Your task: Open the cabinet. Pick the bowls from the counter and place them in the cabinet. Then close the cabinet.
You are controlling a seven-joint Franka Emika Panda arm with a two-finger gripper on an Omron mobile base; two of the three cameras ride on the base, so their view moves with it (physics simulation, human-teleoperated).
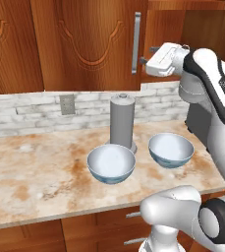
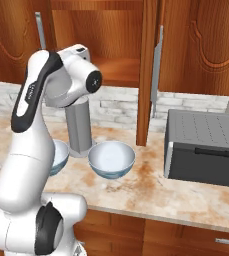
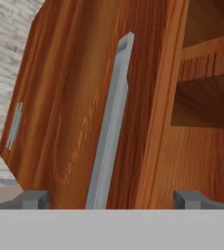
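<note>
A mottled beige surface (image 1: 30, 172) runs under a white brick wall (image 1: 25, 110), carrying two bowls (image 1: 111, 163) at 4 and 7 o'clock of a grey cylinder (image 1: 122, 120). Above at 12 o'clock, the cabinet (image 1: 89, 44) has one door swung open, and the end effector (image 3: 111, 199) sits spread wide and empty at its silver handle (image 3: 111, 132).

Two bowls (image 1: 111, 163) flank cylinder (image 1: 122, 121) on counter (image 1: 30, 167).

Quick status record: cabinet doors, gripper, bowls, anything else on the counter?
cabinet: right door swung open, shelf showing; left door shut
gripper: open, at the left door's handle, holding nothing
bowls: both on the counter, flanking a grey cylinder
also on counter: dark grey appliance
</note>
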